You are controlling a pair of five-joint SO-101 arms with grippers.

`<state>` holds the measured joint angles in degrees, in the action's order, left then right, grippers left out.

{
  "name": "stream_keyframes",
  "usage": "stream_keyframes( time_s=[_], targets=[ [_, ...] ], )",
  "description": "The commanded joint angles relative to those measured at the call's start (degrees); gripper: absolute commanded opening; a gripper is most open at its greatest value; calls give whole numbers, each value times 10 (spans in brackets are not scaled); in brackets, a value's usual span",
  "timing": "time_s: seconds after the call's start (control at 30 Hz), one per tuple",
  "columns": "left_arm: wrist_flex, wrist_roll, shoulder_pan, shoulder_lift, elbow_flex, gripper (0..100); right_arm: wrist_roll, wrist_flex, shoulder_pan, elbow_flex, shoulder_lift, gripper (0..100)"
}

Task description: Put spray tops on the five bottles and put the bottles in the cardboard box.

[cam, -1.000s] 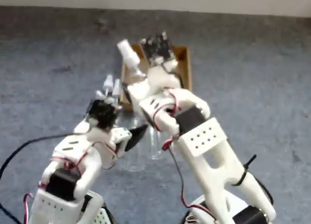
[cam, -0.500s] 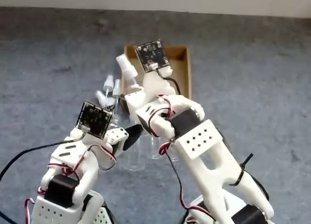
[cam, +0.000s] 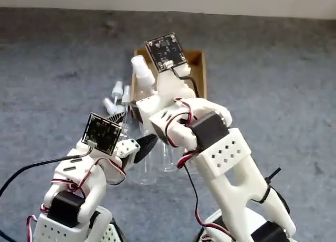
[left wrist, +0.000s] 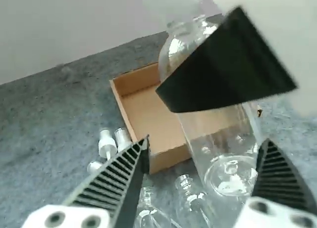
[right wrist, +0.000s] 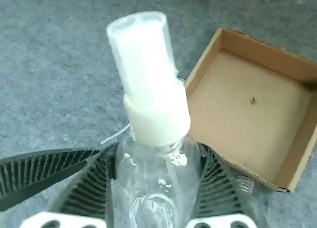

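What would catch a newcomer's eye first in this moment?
The clear bottle with a white spray top, clamped in the right gripper above the carpet beside the cardboard box. Next, the left gripper open near its base, and loose spray tops lying on the carpet by the box.

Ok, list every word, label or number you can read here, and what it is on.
No text can be read.
Clear plastic bottle with a white spray top: no label.
Brown cardboard box: only a small dark speck, no print.
Two black square circuit boards: markings too small to read.
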<state>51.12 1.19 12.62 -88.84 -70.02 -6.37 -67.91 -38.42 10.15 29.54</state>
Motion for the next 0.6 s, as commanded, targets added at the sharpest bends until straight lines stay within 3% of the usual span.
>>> stream_keyframes(
  time_s=[0.0, 0.13, 0.3, 0.43, 0.57],
  targets=[
    [-9, 6, -12, 1, 1, 277, 19, -27, -4, -48, 13, 4],
    [-5, 6, -21, 1, 1, 277, 32, -8, 8, -46, 7, 4],
    [-5, 5, -21, 0, 0, 261, 32, 165, 87, -43, -9, 4],
    [-12, 9, -24, -5, -23, 188, 32, 267, 131, -49, -115, 4],
    [-70, 4, -75, 0, -51, 171, 32, 390, 137, -105, -267, 4]
  ],
)
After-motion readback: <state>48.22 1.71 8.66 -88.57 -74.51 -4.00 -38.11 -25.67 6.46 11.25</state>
